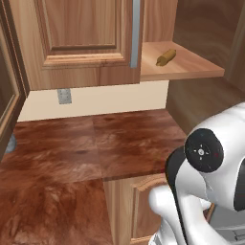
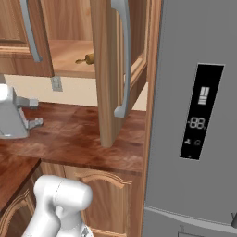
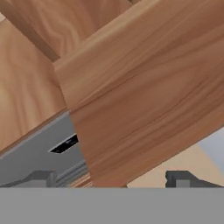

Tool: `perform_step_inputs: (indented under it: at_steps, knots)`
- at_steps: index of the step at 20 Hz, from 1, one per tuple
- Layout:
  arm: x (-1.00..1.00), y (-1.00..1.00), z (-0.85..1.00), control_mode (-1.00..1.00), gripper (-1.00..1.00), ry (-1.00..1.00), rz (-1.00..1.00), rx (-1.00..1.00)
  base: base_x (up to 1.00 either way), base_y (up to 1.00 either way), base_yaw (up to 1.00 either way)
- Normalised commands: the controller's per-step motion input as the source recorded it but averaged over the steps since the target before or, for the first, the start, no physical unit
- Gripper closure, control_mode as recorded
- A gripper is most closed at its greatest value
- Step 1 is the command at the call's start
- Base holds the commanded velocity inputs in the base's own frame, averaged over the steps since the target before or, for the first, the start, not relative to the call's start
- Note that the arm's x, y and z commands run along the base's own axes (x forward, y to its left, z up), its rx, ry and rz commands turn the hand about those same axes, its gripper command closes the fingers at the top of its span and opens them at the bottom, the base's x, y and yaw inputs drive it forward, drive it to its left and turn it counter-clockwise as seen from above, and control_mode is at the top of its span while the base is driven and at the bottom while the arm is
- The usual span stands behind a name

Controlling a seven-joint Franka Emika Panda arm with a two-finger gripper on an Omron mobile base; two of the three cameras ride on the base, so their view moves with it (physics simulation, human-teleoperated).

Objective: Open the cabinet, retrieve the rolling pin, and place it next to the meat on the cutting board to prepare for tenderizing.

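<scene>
fridge point(image 2: 194, 115): grey, tall, with a dark display panel; stands hard against the right side of the wall unit, so the right door has little room to swing past it.
surface point(image 1: 95, 143): dark red-brown top running under the wall unit; the robot's own gripper is held above its left end in the right base view. No cutting board or meat can be made out here.
cabinet point(image 1: 81, 43): medium-brown wood, two raised-panel doors. Left door looks shut or nearly so in the left base view; right door point(image 2: 109, 69) swung out edge-on toward the camera, grey bar handle point(image 2: 124, 60) facing right. Opening step judged done, since the shelf is exposed.
cabinet contents: one shelf point(image 1: 191, 67) visible, carrying just one item, the pin; rest of the interior looks bare, upper part out of frame.
rolling pin point(image 1: 166, 57): small tan cylinder with knob ends, lying on its side on the shelf, angled, near the middle, clear of the walls. It rests flat, so it should not roll unless nudged.
hand point(image 3: 111, 178): two dark finger tips spread wide at the bottom of the hand view, nothing between them; open and empty. Close up against a wooden door panel, probably just off the right door.
next step (judgement): reach round the open door into the shelf and grasp the pin across its middle.
risk (judgement): the door edge sits between arm and shelf, so a clip is possible.
</scene>
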Motion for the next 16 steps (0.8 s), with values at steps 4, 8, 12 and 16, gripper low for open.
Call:
perform_step_inputs:
  at_steps: [4, 8, 12, 16]
  knots:
    - [-0.07, 0.87, 0.26, -1.00, -1.00, -0.19, 0.04, 0.12, 0.00, 0.00, 0.00]
    - [-0.05, 0.64, 0.19, -1.00, -1.00, -0.19, 0.14, 0.27, 0.00, 0.00, 0.00]
    - [0.01, 0.40, 0.09, -1.00, -1.00, -0.21, 0.27, 0.35, 0.00, 0.00, 0.00]
    - [0.12, 0.32, 0.04, -1.00, -1.00, -0.25, 0.32, 0.32, 0.00, 0.00, 0.00]
